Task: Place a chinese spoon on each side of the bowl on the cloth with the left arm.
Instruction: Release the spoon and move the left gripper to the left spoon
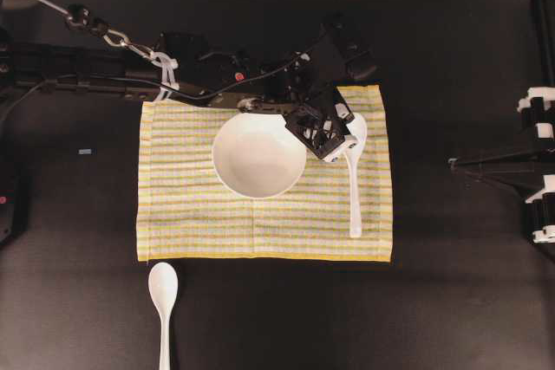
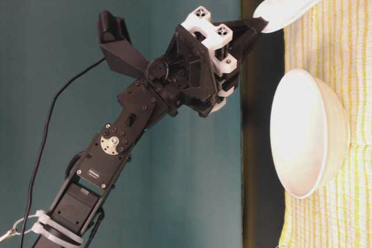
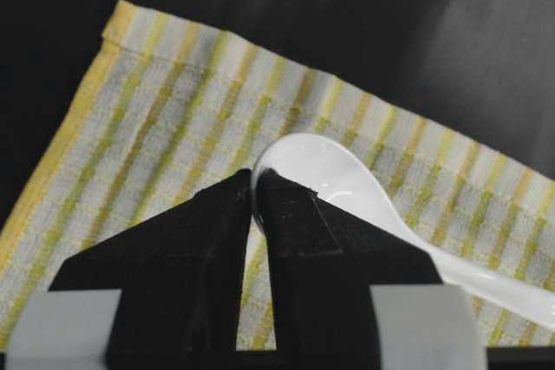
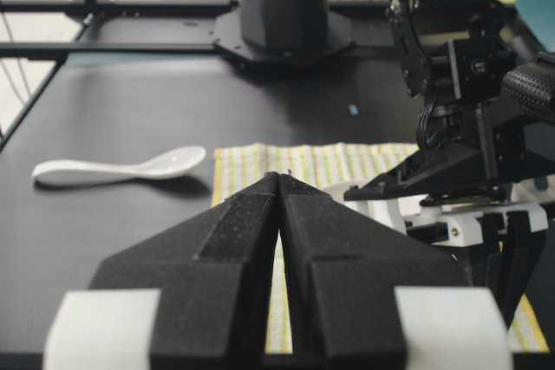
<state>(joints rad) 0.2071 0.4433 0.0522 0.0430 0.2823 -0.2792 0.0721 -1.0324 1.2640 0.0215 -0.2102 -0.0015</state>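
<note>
Overhead view: striped cloth carries the white bowl at its centre. Left gripper pinches a spoon by its scoop, just right of the bowl. Second spoon lies off the cloth. Right gripper is clenched, empty.

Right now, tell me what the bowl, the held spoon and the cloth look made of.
The bowl: probably glazed ceramic or porcelain; plain white, glossy, with a soft sheen. Melamine is possible.
The spoon: the same white glossy look, with bright highlights in the left wrist view.
The cloth: woven fabric, matte; thread texture and yellow and pale stripes show.
</note>
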